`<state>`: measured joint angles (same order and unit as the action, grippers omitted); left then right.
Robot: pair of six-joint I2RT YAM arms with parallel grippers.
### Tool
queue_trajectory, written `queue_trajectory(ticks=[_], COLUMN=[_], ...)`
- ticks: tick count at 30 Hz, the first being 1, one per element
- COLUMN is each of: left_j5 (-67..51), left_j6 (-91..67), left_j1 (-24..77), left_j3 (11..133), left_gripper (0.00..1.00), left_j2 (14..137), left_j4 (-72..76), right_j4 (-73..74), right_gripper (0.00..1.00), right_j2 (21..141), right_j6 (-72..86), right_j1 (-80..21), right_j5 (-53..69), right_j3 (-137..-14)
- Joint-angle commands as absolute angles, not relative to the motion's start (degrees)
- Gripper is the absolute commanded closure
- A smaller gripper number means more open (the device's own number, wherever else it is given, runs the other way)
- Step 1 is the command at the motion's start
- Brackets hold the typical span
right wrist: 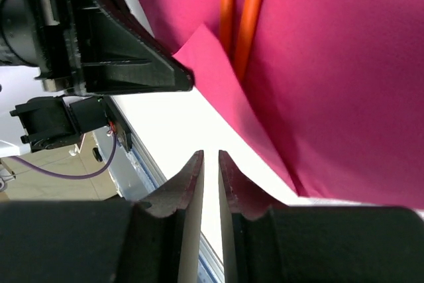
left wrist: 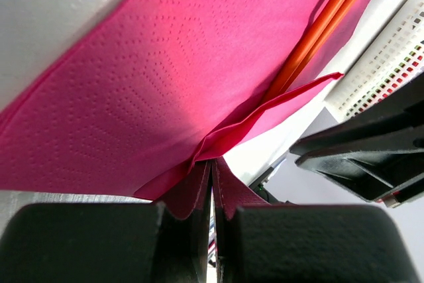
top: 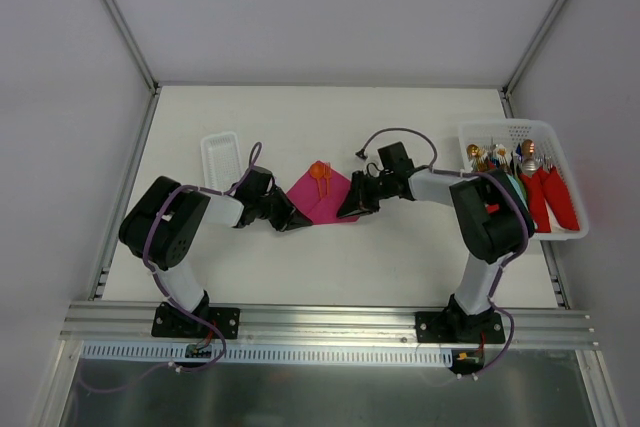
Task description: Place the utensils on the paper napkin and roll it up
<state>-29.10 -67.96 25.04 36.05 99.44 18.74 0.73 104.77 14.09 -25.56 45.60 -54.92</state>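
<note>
1. Paper napkin (top: 325,202) lies mid-bench (top: 400,257), its near-left corner pinched in the fully closed left fingers (top: 292,220).
2. The 2 orange utensils (top: 320,175) already lie on it, heads at its far corner, so placing looks done.
3. Right fingers (top: 348,209), narrowly parted and empty, sit at the near-right edge.
4. Rolling appears barely begun; nearly all of it remains.

White table (top: 330,257), pale grey walls (top: 60,67)

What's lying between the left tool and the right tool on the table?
The pink napkin with the orange spoon and fork on it. It spans from the left tool to the right tool in the top view.
</note>
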Motion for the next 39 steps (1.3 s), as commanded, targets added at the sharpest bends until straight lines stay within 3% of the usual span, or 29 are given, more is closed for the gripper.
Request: queue_trajectory(ticks=[1,24,39], left_j5=[-25.0,-24.6,-24.6], left_j6=[-65.3,-58.4,-59.9], left_j1=[24.4,28.3,30.2], left_j3=[34.5,41.4,44.4], left_gripper=[1.00,0.99,1.00], left_j2=[100.4,92.5,99.0], left_j4=[12.0,11.3,11.5], right_j4=[-2.1,3.4,4.0], right_gripper=[0.82,0.83,0.83], right_j2=[107.7,113.6,114.1], right_j6=[16.6,15.4,15.5], right_j1=[-25.8,-25.8,-25.8], right_j5=[46.1,41.0,41.0], right_j3=[-56.5,-59.2,-59.7])
